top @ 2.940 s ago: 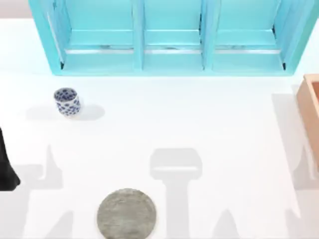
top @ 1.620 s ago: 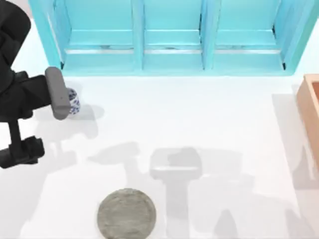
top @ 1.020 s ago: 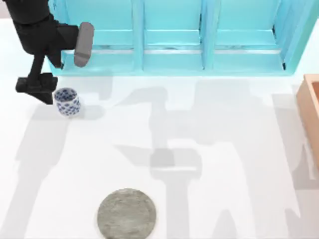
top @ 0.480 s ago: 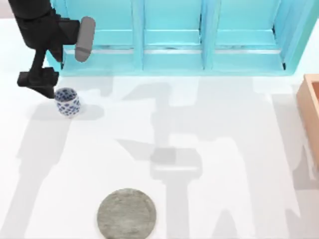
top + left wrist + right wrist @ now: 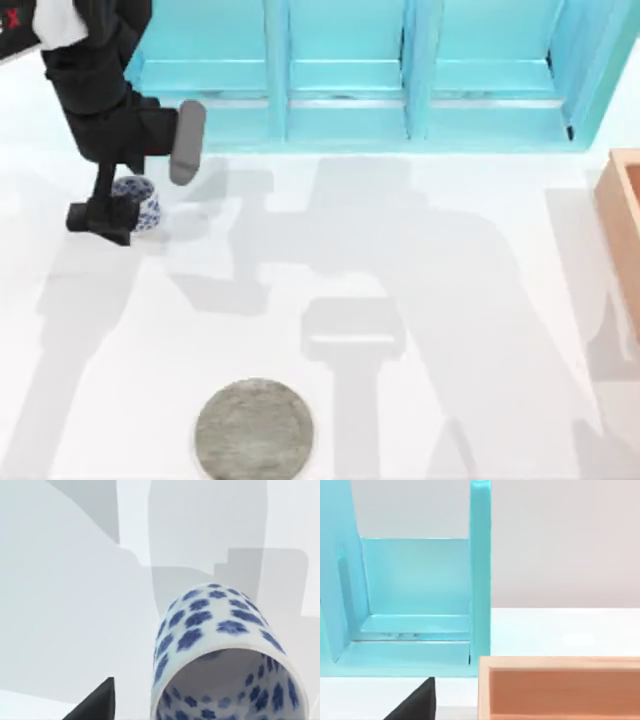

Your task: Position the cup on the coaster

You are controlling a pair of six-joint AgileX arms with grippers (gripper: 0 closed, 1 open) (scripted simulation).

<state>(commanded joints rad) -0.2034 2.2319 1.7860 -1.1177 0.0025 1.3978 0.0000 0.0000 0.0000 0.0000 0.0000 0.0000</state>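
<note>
- The cup (image 5: 140, 203) is standing upright on the white table (image 5: 450, 250) at its far left, just in front of the turquoise shelf unit (image 5: 340, 80), well apart from the coaster (image 5: 253, 428) at the near edge.
- The left gripper (image 5: 112, 212) is hanging right over the cup's left side; whether its fingers are spread or pressed I cannot tell.
- In the left wrist view the cup (image 5: 225, 655) is showing a thin rim and a glazed, rounded wall.
- It is looking light, rigid, brittle and probably slippery; pinching across the rim or just under it should be holding best.
- The right arm is sitting parked near the wooden box (image 5: 560, 690).
</note>
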